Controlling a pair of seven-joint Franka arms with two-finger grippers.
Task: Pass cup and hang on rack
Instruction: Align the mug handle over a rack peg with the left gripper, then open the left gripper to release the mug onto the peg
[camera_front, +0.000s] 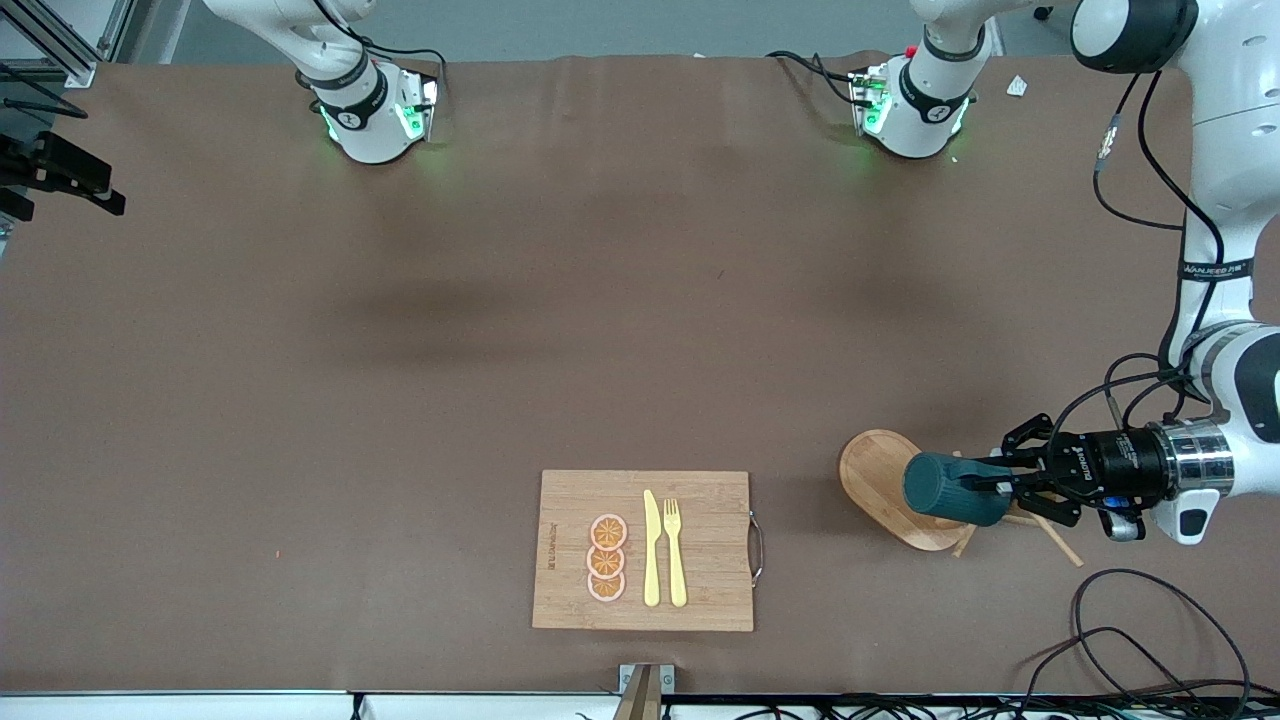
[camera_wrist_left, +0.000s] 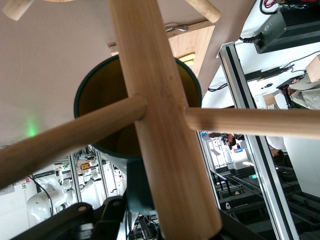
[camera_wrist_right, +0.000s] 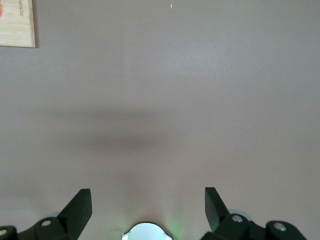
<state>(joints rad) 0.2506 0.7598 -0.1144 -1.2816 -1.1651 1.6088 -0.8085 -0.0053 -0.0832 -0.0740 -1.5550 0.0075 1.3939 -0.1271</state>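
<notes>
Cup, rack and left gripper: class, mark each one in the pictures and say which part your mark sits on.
cup (camera_front: 940, 487): front view, on its ribbed outer wall.
rack (camera_front: 873, 470): front view, on the bare oval base.
left gripper (camera_front: 990, 484): front view, between the fingertips, shut on the cup.

The dark teal ribbed cup (camera_front: 950, 489) lies on its side over the rack (camera_front: 880, 485), a light wooden mug tree on an oval base.

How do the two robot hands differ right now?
The left gripper has its jaws shut on the cup, holding it sideways over the rack; the right gripper holds nothing, its jaws wide open. The left gripper works at the rack's pegs; the right gripper waits above bare table. Both have dark two-finger jaws.
</notes>
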